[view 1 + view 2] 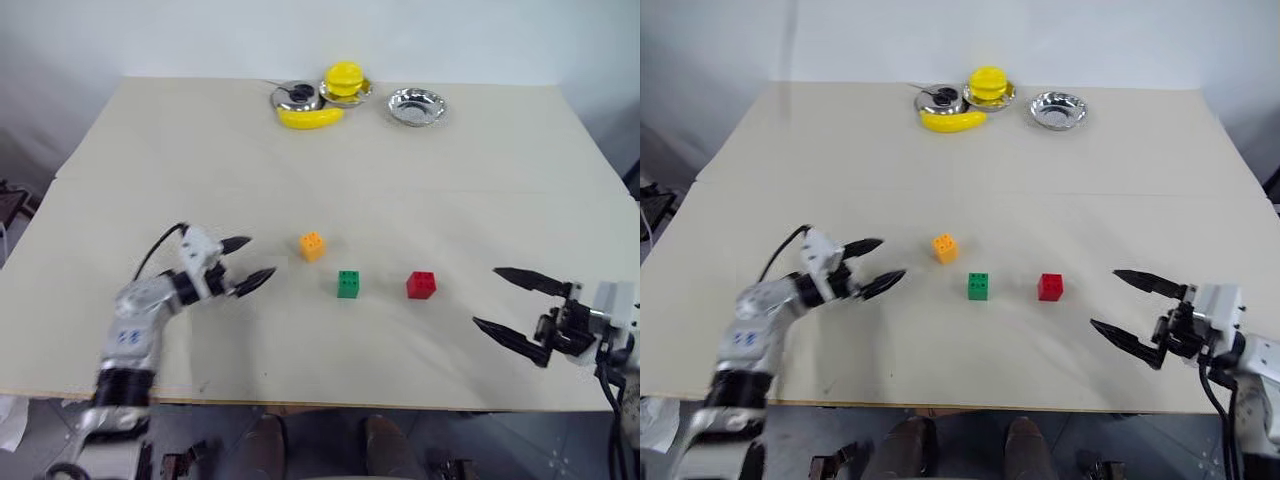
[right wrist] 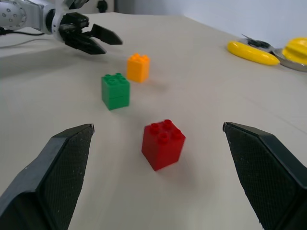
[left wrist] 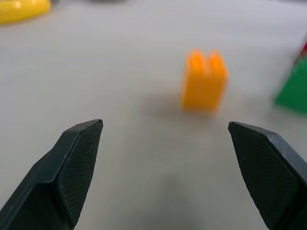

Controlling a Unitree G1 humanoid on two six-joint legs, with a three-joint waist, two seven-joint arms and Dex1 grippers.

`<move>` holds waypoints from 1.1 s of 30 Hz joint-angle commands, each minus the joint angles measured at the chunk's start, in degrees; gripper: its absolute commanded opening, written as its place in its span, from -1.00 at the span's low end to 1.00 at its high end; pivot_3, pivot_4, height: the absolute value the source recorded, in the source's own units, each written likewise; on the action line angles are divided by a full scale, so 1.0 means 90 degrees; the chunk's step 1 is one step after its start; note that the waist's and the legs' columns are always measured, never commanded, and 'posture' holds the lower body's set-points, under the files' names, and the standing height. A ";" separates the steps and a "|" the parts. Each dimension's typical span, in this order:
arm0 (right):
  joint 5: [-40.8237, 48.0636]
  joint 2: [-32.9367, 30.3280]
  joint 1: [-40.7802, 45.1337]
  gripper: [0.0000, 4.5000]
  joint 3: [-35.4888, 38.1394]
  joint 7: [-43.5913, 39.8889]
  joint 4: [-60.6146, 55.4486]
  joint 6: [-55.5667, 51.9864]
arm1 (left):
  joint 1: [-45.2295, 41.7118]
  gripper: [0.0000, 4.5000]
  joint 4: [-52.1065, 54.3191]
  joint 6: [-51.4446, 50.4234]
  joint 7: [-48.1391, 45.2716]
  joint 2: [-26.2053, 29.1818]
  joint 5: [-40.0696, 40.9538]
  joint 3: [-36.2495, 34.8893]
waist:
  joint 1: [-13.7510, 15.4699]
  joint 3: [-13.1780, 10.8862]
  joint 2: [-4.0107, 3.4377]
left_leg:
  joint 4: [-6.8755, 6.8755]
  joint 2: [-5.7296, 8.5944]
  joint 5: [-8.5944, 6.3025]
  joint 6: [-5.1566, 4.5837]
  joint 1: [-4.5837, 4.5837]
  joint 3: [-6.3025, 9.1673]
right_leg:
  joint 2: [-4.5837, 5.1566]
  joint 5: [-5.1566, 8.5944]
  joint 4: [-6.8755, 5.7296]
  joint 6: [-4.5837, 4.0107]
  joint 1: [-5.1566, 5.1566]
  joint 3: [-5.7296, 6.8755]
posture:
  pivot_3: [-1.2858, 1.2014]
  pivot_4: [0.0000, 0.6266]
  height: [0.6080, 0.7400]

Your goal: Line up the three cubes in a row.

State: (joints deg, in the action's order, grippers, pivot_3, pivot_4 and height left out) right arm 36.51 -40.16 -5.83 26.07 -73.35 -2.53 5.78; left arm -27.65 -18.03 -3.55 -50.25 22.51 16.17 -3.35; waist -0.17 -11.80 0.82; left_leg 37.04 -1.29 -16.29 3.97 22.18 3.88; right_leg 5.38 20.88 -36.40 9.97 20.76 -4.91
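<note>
I have the left gripper (image 1: 248, 262) low over the table (image 1: 150, 150) with its two black fingers spread wide and nothing between them. The orange-yellow cube (image 1: 312, 245) sits just ahead of those fingertips, a little toward the far side, close but not touching. From the left wrist view it stands right of centre in the gap, so I judge I am not quite lined up for a pinch or a nudge on it.

The green cube (image 1: 348, 283) lies beyond the orange-yellow one as seen from the left gripper, slightly nearer to me, and the red cube (image 1: 421, 285) lies further along still. Green and red already sit roughly level with each other; the orange-yellow one is set back from that line, which is why I am going for it first.

My right gripper (image 1: 512, 301) waits off to the side, fingers also spread and empty, pointing toward the red cube, which lies ahead of it and well apart. I keep it back so the two arms don't crowd the cubes.

A banana (image 1: 310, 118), a round yellow toy (image 1: 345, 77) and metal bowls (image 1: 416, 106) sit far across the table, well away from both grippers.

The risk I see: pushing the small cube could spin it rather than slide it.
</note>
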 commanded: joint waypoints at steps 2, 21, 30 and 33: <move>0.0077 0.0112 -0.0288 1.00 0.0181 0.0356 -0.0603 -0.0001 | -0.0303 0.98 -0.0540 0.0442 -0.0496 -0.0217 -0.0260 0.0552 | -0.0022 0.0000 0.0000 | -0.0003 0.0000 0.0000 0.0000 -0.0001 -0.0004 | -0.0002 0.0000 0.0005 0.0000 0.0001 -0.0002 | 0.03 -0.52 1.00; 0.0027 0.0278 -0.0445 1.00 0.0024 0.0781 -0.0989 -0.0003 | -0.1339 -0.20 -0.2270 0.1276 -0.0210 -0.0614 -0.0587 0.0525 | 0.0011 0.0000 0.0001 | -0.0001 0.0005 0.0001 -0.0003 0.0002 0.0002 | 0.0000 -0.0011 0.0036 0.0022 -0.0013 -0.0002 | 0.03 -0.52 1.00; 0.0200 0.0145 -0.0582 1.00 0.0018 0.0663 -0.1095 -0.0268 | -0.1156 -0.32 -0.1835 0.1297 -0.3239 0.0733 0.0433 0.0201 | -0.0010 -0.0001 0.0000 | -0.0008 -0.0001 0.0002 -0.0002 0.0003 0.0001 | -0.0005 -0.0011 0.0035 0.0021 -0.0009 0.0000 | 0.03 -0.52 1.00; 0.0210 0.0066 -0.0572 1.00 0.0035 0.0525 -0.1046 -0.0318 | -0.1185 -0.32 -0.1985 0.1555 -0.4006 0.1142 0.0288 0.0365 | 0.0002 0.0001 -0.0003 | -0.0006 0.0001 0.0002 -0.0003 0.0001 0.0001 | -0.0002 -0.0011 0.0038 0.0021 -0.0015 -0.0001 | 0.03 -0.52 1.00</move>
State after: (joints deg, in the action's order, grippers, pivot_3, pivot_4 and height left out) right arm 37.13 -38.58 -10.90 25.20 -67.94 -10.62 3.10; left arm -38.02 -36.34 9.16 -82.57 32.36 18.26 -0.77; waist -0.15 -11.80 0.80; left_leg 36.99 -1.27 -16.28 3.94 22.18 3.89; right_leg 5.36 20.78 -36.04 10.16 20.60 -4.91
